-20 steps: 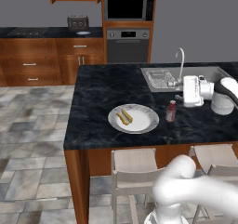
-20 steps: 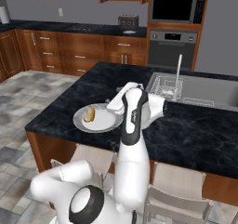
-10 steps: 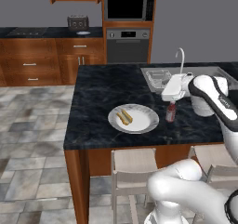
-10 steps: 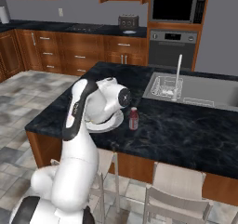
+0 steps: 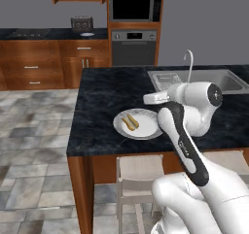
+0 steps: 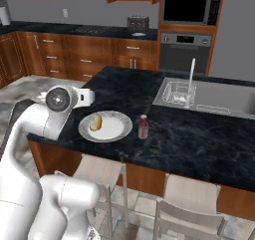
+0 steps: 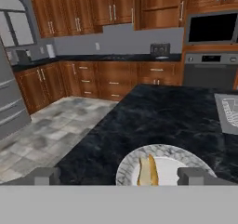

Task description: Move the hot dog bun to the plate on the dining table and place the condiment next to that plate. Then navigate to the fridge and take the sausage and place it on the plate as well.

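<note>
gripper [image 7: 119,174] — released (empty) | hot dog bun [image 7: 148,170] on plate [image 7: 128,165] — just ahead, between its tips

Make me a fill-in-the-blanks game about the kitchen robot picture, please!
1. The hot dog bun lies on the white ____.
2. The condiment stands ____ on the dining table, beside the plate.
3. The gripper holds ____.
4. The faucet curves over the ____.

Missing words: plate; upright; nothing; sink
</note>
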